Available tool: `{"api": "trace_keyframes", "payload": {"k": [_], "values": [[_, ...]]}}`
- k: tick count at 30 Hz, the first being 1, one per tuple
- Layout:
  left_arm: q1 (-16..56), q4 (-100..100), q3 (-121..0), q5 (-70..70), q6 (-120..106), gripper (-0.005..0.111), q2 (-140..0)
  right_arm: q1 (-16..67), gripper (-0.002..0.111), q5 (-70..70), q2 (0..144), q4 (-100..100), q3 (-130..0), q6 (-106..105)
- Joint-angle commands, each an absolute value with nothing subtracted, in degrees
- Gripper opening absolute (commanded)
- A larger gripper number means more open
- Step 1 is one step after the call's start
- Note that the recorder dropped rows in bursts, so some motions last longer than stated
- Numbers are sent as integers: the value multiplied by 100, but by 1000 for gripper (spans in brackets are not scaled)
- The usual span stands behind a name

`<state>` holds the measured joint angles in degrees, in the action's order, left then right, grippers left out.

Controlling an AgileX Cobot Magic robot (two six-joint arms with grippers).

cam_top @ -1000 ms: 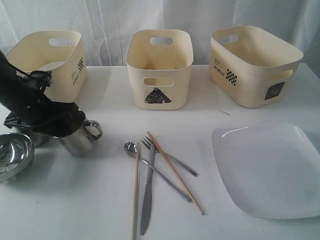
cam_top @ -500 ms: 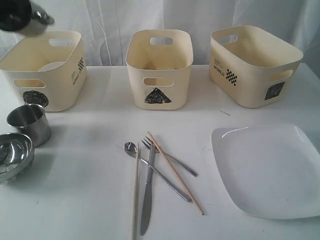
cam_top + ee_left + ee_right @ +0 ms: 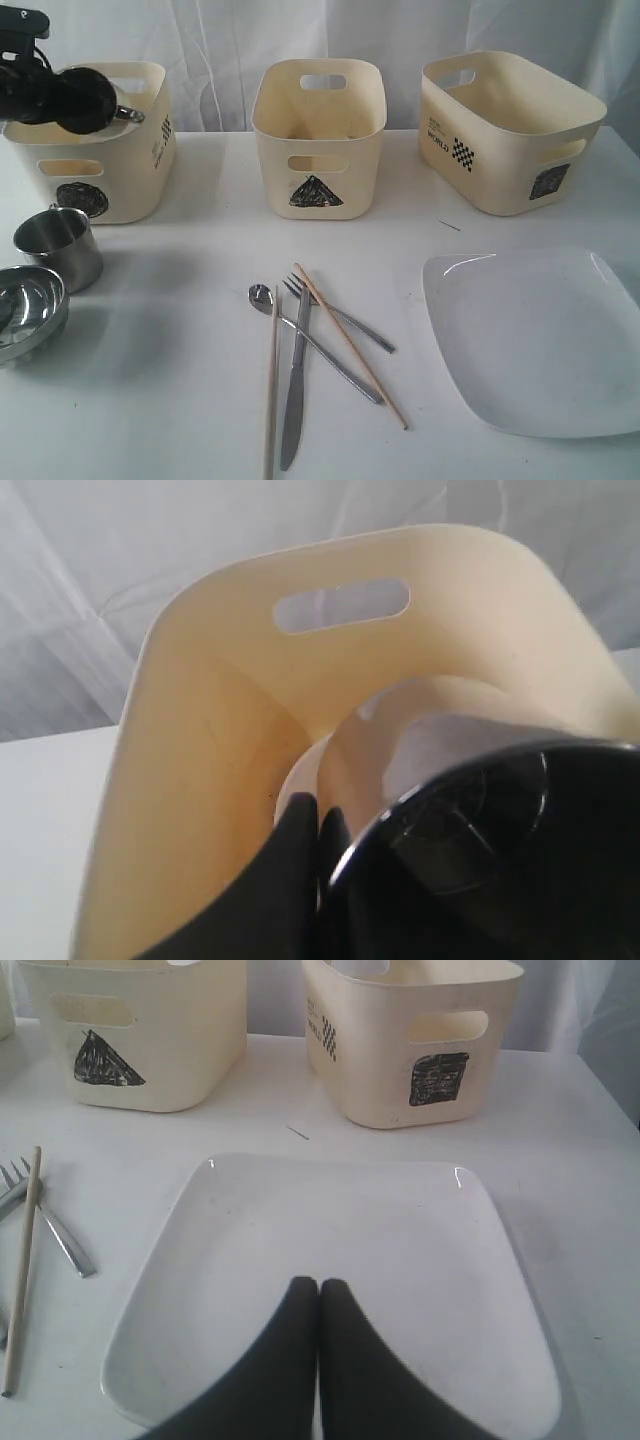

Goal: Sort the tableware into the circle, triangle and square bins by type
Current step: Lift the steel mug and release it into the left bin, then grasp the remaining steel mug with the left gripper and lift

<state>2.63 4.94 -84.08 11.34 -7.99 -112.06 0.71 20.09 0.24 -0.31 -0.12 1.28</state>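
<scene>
My left gripper (image 3: 66,95) (image 3: 318,815) is shut on a steel mug (image 3: 92,100) (image 3: 500,850) and holds it tilted over the open top of the circle bin (image 3: 110,180) (image 3: 200,780). A white bowl (image 3: 395,730) lies inside that bin under the mug. The second steel mug (image 3: 58,245) and the steel bowl (image 3: 28,305) stand on the table at the left. Spoon (image 3: 262,296), fork (image 3: 340,315), knife (image 3: 294,400) and two chopsticks (image 3: 350,345) lie crossed in the middle. My right gripper (image 3: 319,1285) is shut and empty above the white squarish plate (image 3: 540,340) (image 3: 330,1220).
The triangle bin (image 3: 318,150) (image 3: 150,1030) stands at the back middle and the square bin (image 3: 500,140) (image 3: 400,1050) at the back right. A white curtain hangs behind all three. The right gripper does not show in the exterior view.
The left arm lifted the mug off the table beside the other mug, swung it up to the top left corner, then brought it down over the circle bin.
</scene>
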Motion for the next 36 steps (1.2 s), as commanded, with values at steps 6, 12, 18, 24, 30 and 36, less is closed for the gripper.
{"api": "trace_keyframes", "payload": {"k": [6,12,18,24,30,36], "values": [[240,504,-9395,-1072,-786,55,-11043,47,0,2004,0,-66,0,131],[240,348,-9772,-1980,-786,55,-10428,47,0,2004,0,-66,0,131],[240,-273,-9812,-3804,-774,55,-9707,47,0,2004,0,-66,0,131],[240,-938,-9649,-6192,-734,55,-9771,47,0,2004,0,-66,0,131],[240,-990,-8966,-6026,-505,55,-9905,47,0,2004,0,-66,0,131],[240,-990,-8316,-4792,197,55,-9905,47,0,2004,0,-66,0,131]]}}
